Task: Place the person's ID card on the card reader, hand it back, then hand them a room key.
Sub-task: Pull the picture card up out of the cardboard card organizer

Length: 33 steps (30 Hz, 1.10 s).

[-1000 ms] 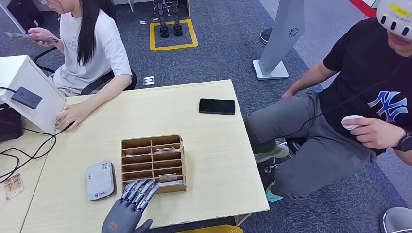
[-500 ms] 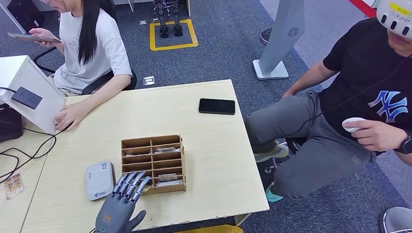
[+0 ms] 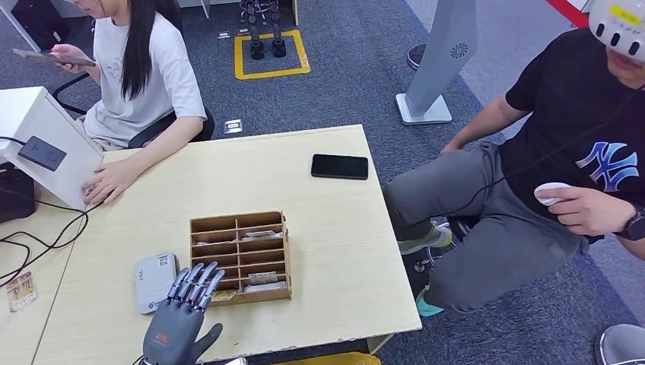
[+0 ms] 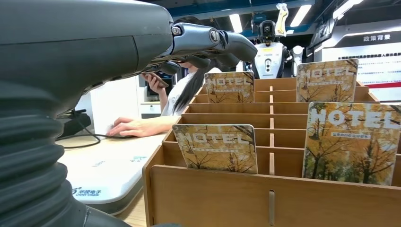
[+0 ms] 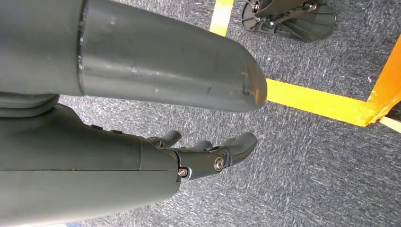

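My left hand (image 3: 179, 319) hovers over the table's near edge with its fingers spread and nothing in them. Its fingertips (image 3: 199, 275) lie between the white card reader (image 3: 156, 283) and the front left corner of the wooden card rack (image 3: 239, 255). In the left wrist view the fingers (image 4: 213, 40) reach above the rack (image 4: 265, 198), where several "HOTEL" key cards (image 4: 217, 146) stand in slots, and the reader (image 4: 108, 175) lies beside it. My right hand (image 5: 142, 156) hangs over grey carpet, holding nothing, its fingers loosely bent.
A person in a grey shirt (image 3: 141, 68) sits across the table, one hand (image 3: 110, 181) on it, the other holding a phone. A black phone (image 3: 339, 166) lies at the far right. A small card (image 3: 20, 290) lies at the left edge. Another person (image 3: 578, 152) sits at right.
My left hand has moved to the left, away from the rack's front. The rack, the reader and the phone have not moved.
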### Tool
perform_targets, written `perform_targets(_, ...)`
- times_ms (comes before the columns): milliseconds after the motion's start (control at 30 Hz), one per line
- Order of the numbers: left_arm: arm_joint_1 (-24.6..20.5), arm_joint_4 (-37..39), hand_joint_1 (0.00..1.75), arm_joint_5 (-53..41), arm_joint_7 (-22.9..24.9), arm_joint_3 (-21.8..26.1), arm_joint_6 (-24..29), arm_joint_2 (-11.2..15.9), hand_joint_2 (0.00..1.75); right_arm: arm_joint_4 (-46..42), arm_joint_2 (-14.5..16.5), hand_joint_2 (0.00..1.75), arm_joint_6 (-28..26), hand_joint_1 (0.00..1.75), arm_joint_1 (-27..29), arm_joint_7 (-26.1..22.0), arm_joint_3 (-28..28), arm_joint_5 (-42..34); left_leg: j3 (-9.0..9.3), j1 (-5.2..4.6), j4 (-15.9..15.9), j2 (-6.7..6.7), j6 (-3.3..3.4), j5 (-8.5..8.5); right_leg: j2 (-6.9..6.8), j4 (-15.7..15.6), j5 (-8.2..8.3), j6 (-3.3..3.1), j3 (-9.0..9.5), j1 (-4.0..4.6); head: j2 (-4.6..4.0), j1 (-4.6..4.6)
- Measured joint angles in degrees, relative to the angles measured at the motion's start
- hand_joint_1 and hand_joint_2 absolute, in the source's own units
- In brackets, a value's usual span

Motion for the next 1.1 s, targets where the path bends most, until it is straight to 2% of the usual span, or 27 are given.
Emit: perform_targets(1100,0.0,0.7,0.00,1.4,-2.9,0.5,-1.2,-0.8,1.75,0.0,0.1,0.00,0.1,0.00,0.0,-0.3,-0.1,0.2,0.00,0.00,0.0,0.00,0.00,0.00,0.00,0.0,0.00,0.00,0.00,0.00,0.00,0.01)
